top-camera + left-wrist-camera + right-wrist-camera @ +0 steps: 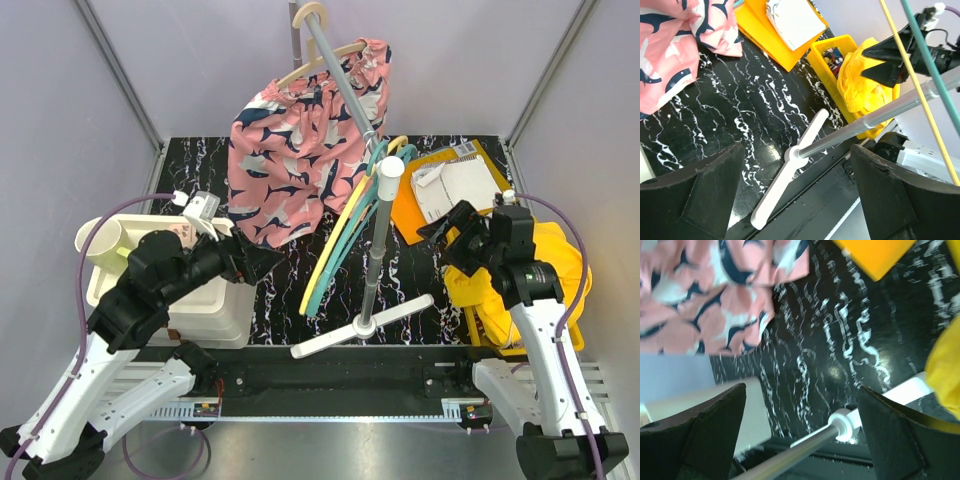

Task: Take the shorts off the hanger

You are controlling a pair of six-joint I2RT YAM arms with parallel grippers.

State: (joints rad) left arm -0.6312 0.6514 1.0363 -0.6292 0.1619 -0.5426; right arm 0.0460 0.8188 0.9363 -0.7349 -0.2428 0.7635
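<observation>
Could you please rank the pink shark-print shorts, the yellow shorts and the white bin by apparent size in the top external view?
1. pink shark-print shorts: clearly largest, though hanging nearer the camera.
2-3. yellow shorts and white bin: similar, both partly covered, so unranked.

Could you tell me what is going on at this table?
Two robot arms are taking shorts off hangers. The yellow shorts lie in the yellow bin on the right, beside the open, empty right gripper. The pink shark-print shorts hang on the wooden hanger atop the rack; the left gripper is open and empty too.
</observation>
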